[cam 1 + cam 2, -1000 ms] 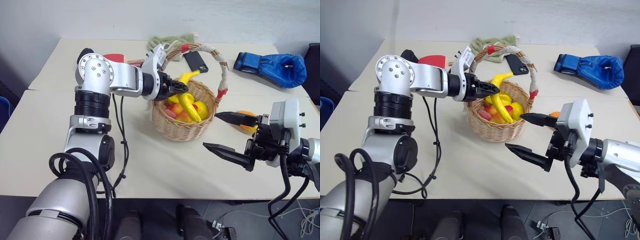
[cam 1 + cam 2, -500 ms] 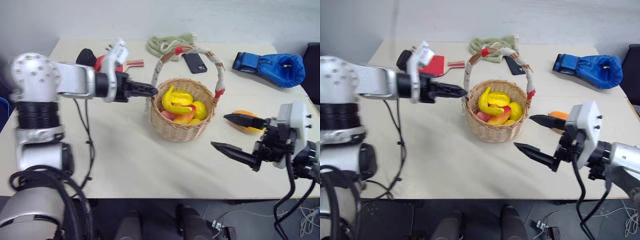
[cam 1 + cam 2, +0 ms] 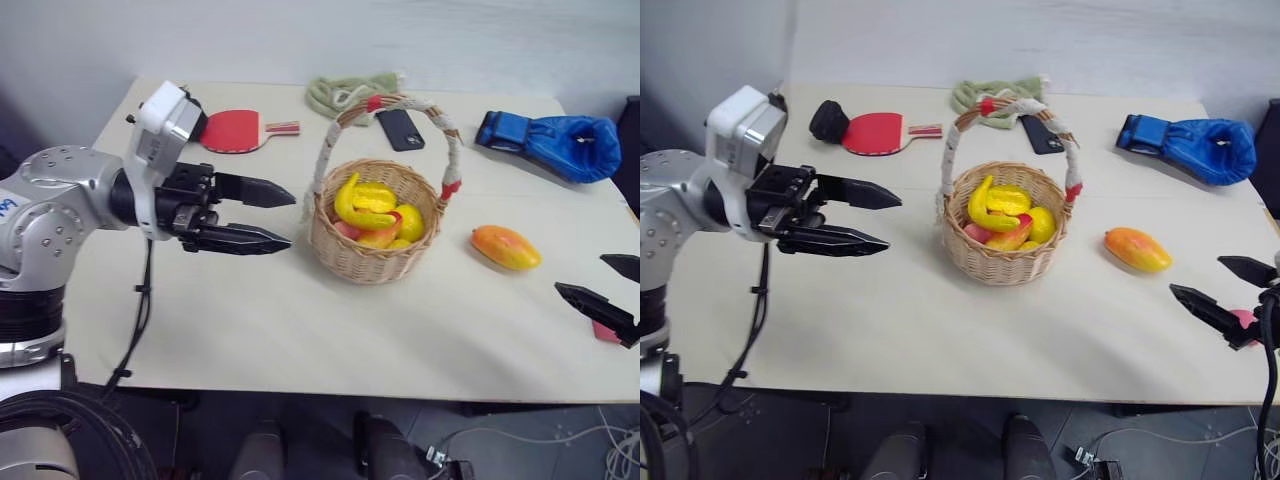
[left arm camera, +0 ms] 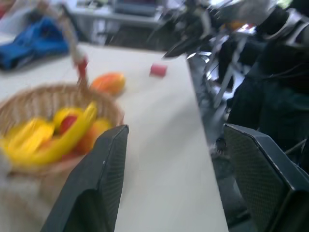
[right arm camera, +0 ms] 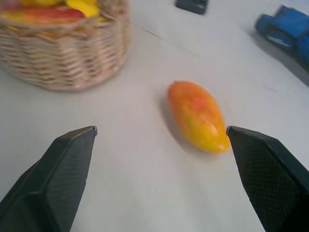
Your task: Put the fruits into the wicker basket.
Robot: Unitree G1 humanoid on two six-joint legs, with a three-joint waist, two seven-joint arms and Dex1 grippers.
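Note:
The wicker basket stands mid-table and holds a curved yellow banana with other yellow and red fruits. One orange-yellow mango lies on the table to the basket's right. My left gripper hovers left of the basket, pointing at it, open and empty. At the table's right edge my right gripper is open and empty, short of the mango. The right wrist view has the mango lying ahead between the spread fingers, with the basket beyond it.
A red paddle and a black object lie at the back left. A green cloth and a phone lie behind the basket, and a blue boxing glove at the back right. A pink square sits by my right gripper.
My left gripper let go of the banana in the basket, drew back to the left and rolled. My right gripper swung to the right, uncovering the mango.

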